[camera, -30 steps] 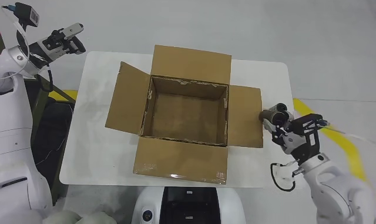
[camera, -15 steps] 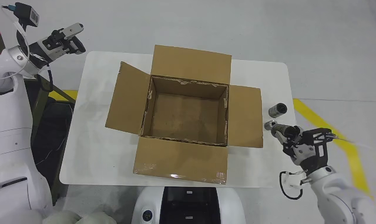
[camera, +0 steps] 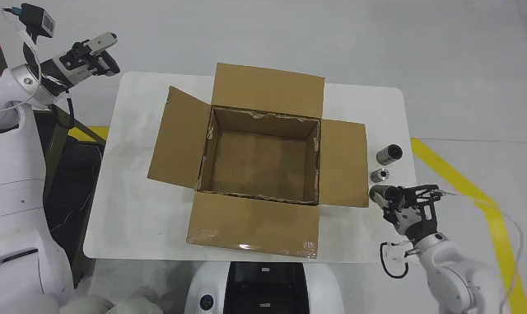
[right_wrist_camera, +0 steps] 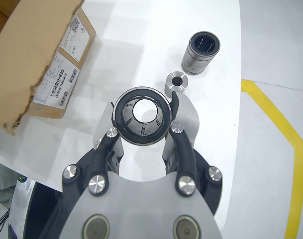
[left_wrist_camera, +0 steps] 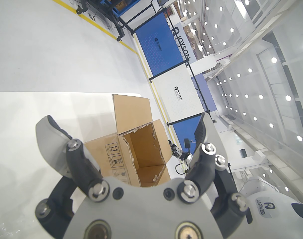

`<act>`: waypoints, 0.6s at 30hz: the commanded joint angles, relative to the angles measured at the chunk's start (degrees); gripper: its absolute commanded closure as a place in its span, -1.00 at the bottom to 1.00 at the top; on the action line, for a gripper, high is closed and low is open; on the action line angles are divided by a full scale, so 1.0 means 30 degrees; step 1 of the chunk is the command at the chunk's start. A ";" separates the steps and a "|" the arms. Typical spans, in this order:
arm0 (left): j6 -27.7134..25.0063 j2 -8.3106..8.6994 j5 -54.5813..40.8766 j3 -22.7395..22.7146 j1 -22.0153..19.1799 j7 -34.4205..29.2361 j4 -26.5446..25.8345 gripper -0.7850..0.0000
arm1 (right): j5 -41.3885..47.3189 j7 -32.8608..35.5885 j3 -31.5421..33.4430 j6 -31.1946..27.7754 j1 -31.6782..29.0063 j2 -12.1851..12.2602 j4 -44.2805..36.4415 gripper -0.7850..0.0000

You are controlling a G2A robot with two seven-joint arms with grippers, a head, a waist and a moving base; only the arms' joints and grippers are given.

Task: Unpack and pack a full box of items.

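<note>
An open cardboard box [camera: 259, 161] with its flaps spread sits mid-table, its inside bare. My right gripper [camera: 394, 197] [right_wrist_camera: 142, 110] hangs over the table's front right part, shut on a ring-shaped linear bearing [right_wrist_camera: 142, 118] with its bore facing the wrist camera. Just beyond it a small metal cylinder [right_wrist_camera: 176, 83] [camera: 379, 175] stands on the table. Farther on, a larger linear bearing [right_wrist_camera: 200, 52] [camera: 388, 154] rests there too. My left gripper [camera: 105, 54] [left_wrist_camera: 126, 125] is held open, off the table's far left corner, with nothing between its fingers.
The white table [camera: 132, 199] has bare room left of the box. The box's right flap [right_wrist_camera: 41, 38] lies close to the right gripper. Yellow floor tape [camera: 461, 182] runs past the table's right edge.
The right gripper has drawn back from beside the larger bearing toward the table's front edge; that bearing and the small cylinder now stand apart from it. The left arm has not moved.
</note>
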 commanded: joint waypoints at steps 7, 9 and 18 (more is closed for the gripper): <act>0.0000 0.0000 0.0000 0.0000 0.0000 0.0000 0.0000 -1.00 | -0.0730 0.0277 -0.0810 0.0593 0.0847 0.0036 0.1285 1.00; 0.0000 0.0000 0.0000 0.0000 0.0000 0.0000 0.0000 -1.00 | -0.0821 0.0294 -0.0951 0.0695 0.1016 0.0045 0.1524 1.00; 0.0000 0.0000 0.0000 0.0000 0.0000 0.0000 0.0000 -1.00 | -0.1347 0.0566 -0.1554 0.1576 0.1909 0.0071 0.2537 1.00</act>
